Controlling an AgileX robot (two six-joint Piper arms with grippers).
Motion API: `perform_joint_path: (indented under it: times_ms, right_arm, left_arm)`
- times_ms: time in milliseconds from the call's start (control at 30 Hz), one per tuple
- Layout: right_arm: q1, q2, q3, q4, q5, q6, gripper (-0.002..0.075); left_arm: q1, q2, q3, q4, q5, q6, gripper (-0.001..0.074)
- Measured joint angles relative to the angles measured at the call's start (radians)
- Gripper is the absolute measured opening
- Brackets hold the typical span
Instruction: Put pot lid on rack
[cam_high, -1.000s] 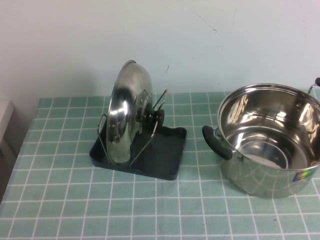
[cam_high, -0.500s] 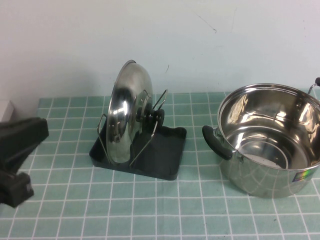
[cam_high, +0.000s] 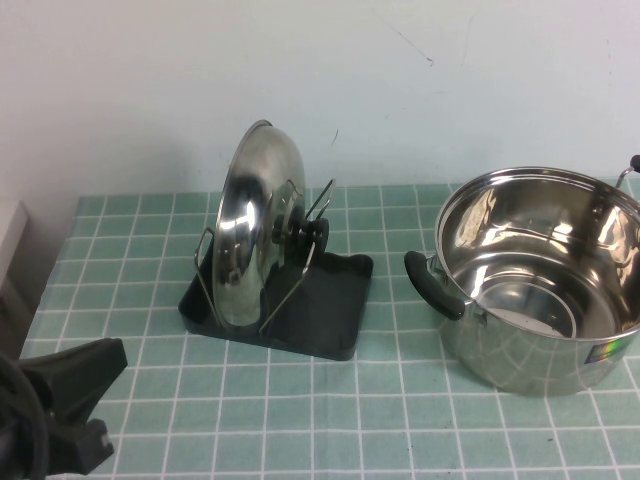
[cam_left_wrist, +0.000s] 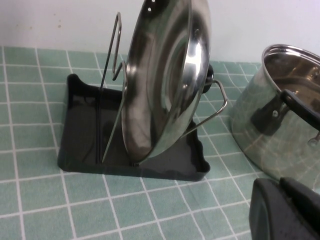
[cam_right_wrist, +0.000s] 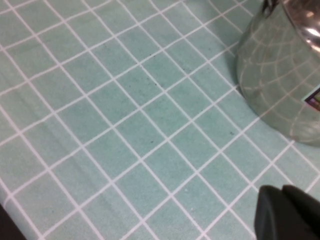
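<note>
The pot lid (cam_high: 250, 228) stands upright in the rack (cam_high: 330, 305) near the desk's rear edge, beside the steel pot (cam_high: 545, 275). The left end effector (cam_high: 70, 385) has dropped to the front-left corner since half a second ago, carrying nothing; it is fully shut. The right end effector (cam_right_wrist: 287, 212) hovers over bare tiles, likewise fully shut. Placement appears complete.

Soft even light, mild blur, glare on the pot lid (cam_high: 245, 235).
</note>
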Motion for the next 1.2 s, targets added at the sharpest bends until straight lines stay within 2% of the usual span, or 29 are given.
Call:
perform_joint_path:
  times_ms: [700,967,1100,1200]
  right_arm:
    - [0.000,0.000,0.000,0.043,0.017,0.021,-0.0001]
    - [-0.001,0.000,0.000,0.045,0.018,0.023,-0.0001]
    - [-0.001,0.000,0.000,0.045,0.018,0.023,-0.0001]
    - [-0.001,0.000,0.000,0.045,0.018,0.023,-0.0001]
  left_arm:
    - [0.000,0.000,0.000,-0.007,0.071,0.020,-0.0001]
    - [-0.026,-0.062,0.046,-0.003,-0.229,0.020,-0.0001]
    - [-0.002,-0.190,0.096,-0.003,-0.274,0.063,-0.0001]
    - [0.019,-0.297,0.133,-0.003,-0.280,0.187,-0.0001]
